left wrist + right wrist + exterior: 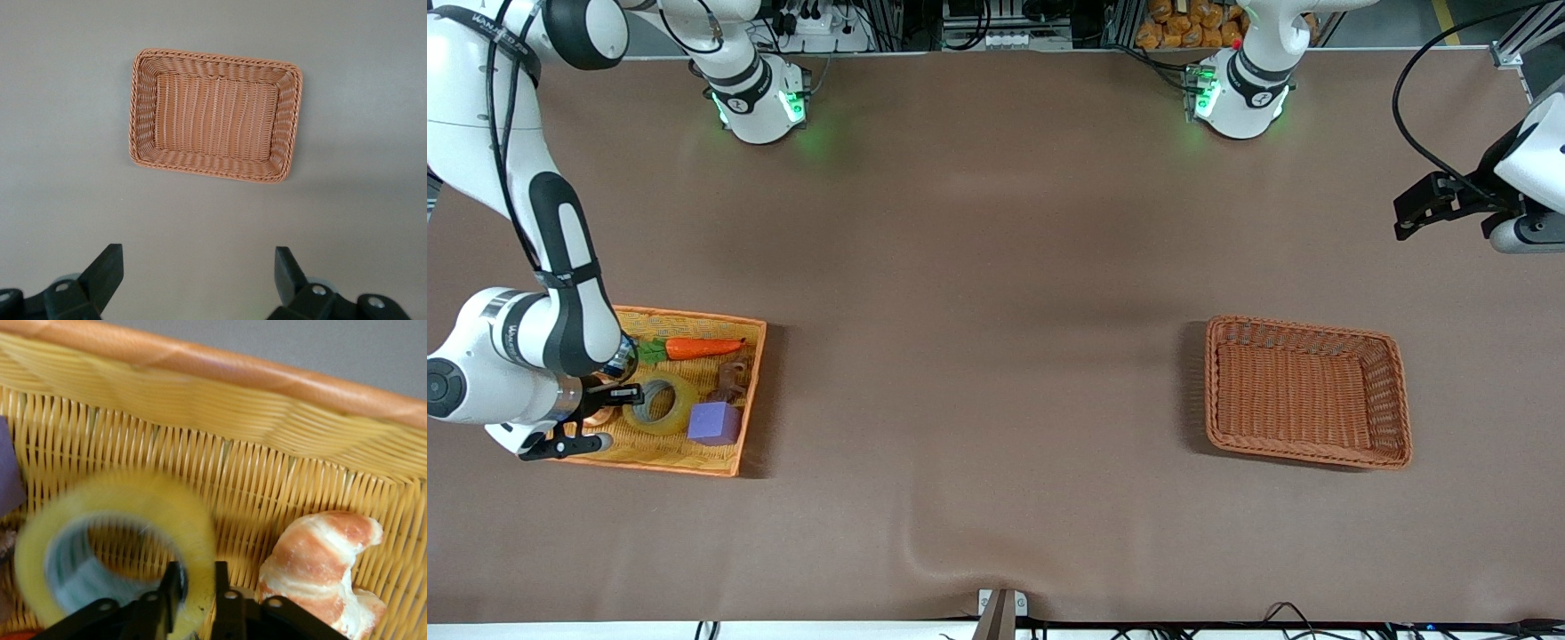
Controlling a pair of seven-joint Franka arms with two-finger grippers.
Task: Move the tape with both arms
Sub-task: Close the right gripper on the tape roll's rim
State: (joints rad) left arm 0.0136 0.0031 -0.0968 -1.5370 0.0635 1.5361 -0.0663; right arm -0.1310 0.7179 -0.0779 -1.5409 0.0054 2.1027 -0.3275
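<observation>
Translucent yellowish tape [117,540] ring, pincer-gripped [197,590]

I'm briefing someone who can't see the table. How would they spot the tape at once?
Look in the yellow-orange tray at the right arm's end of the table. The tape is there, its wall pinched by the right gripper. Unlike the carrot, purple block and croissant, it is a translucent yellowish ring.
</observation>
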